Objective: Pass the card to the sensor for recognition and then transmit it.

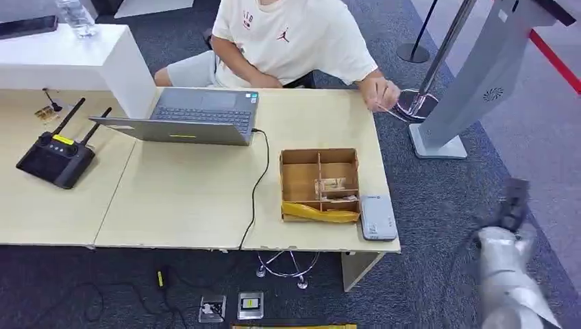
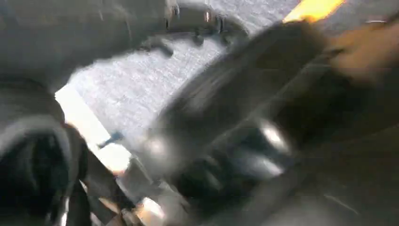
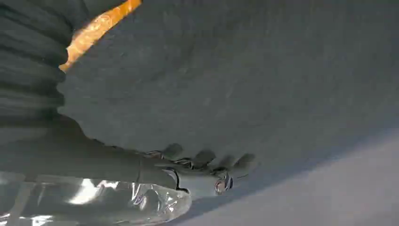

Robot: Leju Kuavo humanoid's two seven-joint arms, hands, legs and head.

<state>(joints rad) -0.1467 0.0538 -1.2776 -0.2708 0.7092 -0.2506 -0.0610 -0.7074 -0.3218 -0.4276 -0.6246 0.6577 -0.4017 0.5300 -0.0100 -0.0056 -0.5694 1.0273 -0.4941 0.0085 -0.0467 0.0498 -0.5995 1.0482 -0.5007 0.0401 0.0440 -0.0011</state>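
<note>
I am seeing my right hand (image 1: 514, 202) hanging low beside the table's right end, over the dark grey carpet (image 1: 438, 226), dark fingers blurred at the tip of the silver forearm. From the right wrist camera the right hand is showing as a grey ribbed cover with darker fingertips (image 3: 204, 157) lined up in a row over the carpet, a clear crinkled plastic wrap lying along the wrist; I cannot tell whether those fingers are curled on anything or loose. The left wrist camera is giving me only smeared dark shapes over carpet, so I cannot tell how the left hand is lying.

Moving outward, the flat grey rectangular card reader (image 1: 378, 217) is lying at the near right corner of the light wooden table (image 1: 185, 199), just beside the brown cardboard divided box (image 1: 319, 185). Small pale cards (image 1: 331, 186) are sitting in a middle compartment of that box, and a yellow packet is lying along its near side.

Further off, an open grey laptop (image 1: 188, 118) is standing near the table's far edge with a black cable trailing off the front. A black remote controller with antennas (image 1: 56, 156) is sitting at the left. A person in a white T-shirt (image 1: 291, 41) is sitting behind the table, one hand reaching toward the grey kiosk stand (image 1: 473, 82).
</note>
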